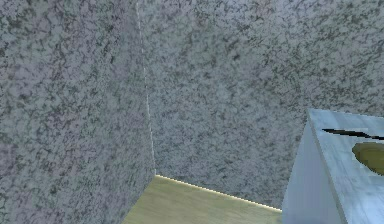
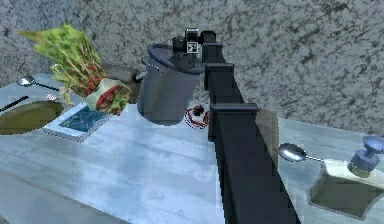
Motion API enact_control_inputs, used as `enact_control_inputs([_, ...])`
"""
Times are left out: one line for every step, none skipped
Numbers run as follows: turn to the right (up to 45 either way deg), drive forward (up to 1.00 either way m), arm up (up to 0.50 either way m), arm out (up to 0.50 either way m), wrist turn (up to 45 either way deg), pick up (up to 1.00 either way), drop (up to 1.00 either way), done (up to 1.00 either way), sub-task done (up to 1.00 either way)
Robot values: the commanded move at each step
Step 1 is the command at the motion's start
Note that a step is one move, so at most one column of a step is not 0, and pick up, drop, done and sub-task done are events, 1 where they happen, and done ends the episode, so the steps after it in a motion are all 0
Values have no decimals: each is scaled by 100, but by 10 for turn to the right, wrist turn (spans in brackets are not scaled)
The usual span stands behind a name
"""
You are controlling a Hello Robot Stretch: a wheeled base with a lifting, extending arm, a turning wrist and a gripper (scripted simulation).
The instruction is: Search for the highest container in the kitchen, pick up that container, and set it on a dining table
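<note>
A tall grey pot (image 2: 160, 92) is seen standing upright on the counter (image 2: 140, 165). The gripper (image 2: 174, 50) is found at the pot's upper rim, with the arm (image 2: 236, 130) reaching in from the pot's lower right. Whether anything is held cannot be told. A straight upward lift along the pot's upright axis is judged to be needed. 1 spoon (image 2: 292, 152) lies well right of the pot.

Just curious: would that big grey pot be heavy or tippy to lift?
Probably heavy: the grey pot looks metal and far bulkier than the spoon. Its smooth, tall sides look slippery, but it stands upright.
</note>
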Motion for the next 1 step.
enact_control_inputs([0,0,0,0,30,0,0,0,0])
